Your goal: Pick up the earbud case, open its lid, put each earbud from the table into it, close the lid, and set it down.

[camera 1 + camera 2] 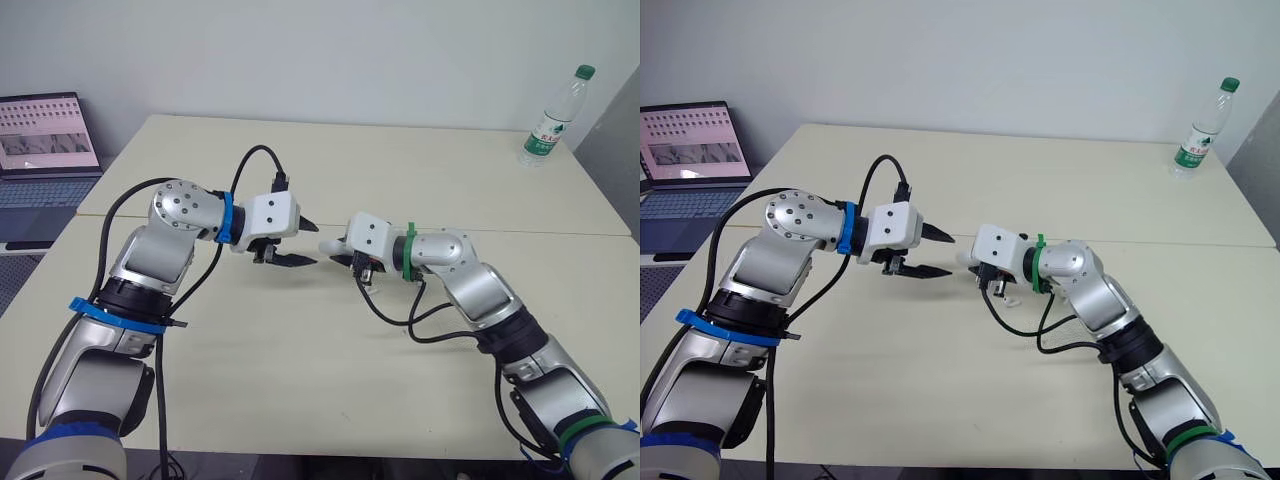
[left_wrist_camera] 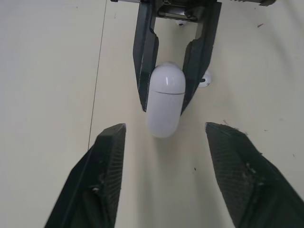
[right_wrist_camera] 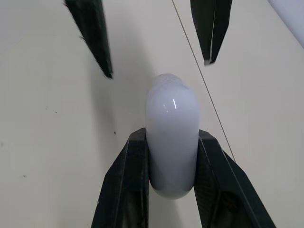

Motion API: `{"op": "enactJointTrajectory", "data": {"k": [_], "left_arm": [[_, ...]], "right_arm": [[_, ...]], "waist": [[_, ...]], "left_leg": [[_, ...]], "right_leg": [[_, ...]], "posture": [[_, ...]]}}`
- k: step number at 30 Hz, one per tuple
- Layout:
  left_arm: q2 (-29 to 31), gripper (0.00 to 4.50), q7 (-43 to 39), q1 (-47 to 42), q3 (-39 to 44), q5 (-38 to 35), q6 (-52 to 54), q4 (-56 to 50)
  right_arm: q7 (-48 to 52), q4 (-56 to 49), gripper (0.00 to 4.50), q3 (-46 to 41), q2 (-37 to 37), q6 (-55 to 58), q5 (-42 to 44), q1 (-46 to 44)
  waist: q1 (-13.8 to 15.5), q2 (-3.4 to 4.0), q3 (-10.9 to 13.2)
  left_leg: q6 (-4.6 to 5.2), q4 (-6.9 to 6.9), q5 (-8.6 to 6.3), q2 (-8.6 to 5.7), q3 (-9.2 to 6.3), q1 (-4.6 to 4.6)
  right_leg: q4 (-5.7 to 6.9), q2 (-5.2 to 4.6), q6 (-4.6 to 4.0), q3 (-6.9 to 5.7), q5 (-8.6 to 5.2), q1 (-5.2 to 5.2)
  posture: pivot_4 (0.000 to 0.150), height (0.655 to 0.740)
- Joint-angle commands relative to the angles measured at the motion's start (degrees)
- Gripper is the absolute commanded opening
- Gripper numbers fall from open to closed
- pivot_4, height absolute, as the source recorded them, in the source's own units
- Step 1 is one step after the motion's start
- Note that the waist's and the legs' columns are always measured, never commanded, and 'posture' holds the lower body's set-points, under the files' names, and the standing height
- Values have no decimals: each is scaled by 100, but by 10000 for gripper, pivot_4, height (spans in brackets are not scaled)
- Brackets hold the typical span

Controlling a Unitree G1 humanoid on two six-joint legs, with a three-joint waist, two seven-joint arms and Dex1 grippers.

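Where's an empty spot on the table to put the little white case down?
The far stretch of table from the arms to the water bottle is bare, and so is the near strip between the two arms. The middle is crowded: the left gripper faces the right gripper holding the earbud case, with an earbud lying close by.

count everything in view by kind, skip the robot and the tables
earbud case: 1
earbuds: 2
water bottle: 1
laptop: 1
total: 5
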Motion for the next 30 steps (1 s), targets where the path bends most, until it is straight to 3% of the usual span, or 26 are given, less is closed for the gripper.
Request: {"op": "enactJointTrajectory", "data": {"k": [1,22,26,30], "left_arm": [[-28,17000,40,-204,90,8,-60,-40],[-88,17000,8,-218,30,98,19,-68],[-87,8435,-59,-207,27,60,65,-100],[-67,7838,-109,-184,27,51,115,-130]], "right_arm": [[39,-317,9364,-34,61,42,44,-67],[11,-423,9364,-40,243,176,33,-116],[5,-435,9364,-43,250,178,43,-121],[27,-432,9364,-58,256,166,29,-121]], "waist": [[0,0,0],[1,0,0],[0,0,0],[-1,0,0]], "left_leg": [[0,0,0,0,0,0],[0,6,0,-2,2,1],[0,7,0,-2,1,1],[0,8,0,-3,4,2]], "right_leg": [[1,0,0,0,0,0],[10,-2,0,1,0,0],[14,-2,0,0,0,0],[19,-1,0,0,0,-3]], "posture": [[1500,7400],[1500,7400],[1500,7400],[1500,7400]]}}
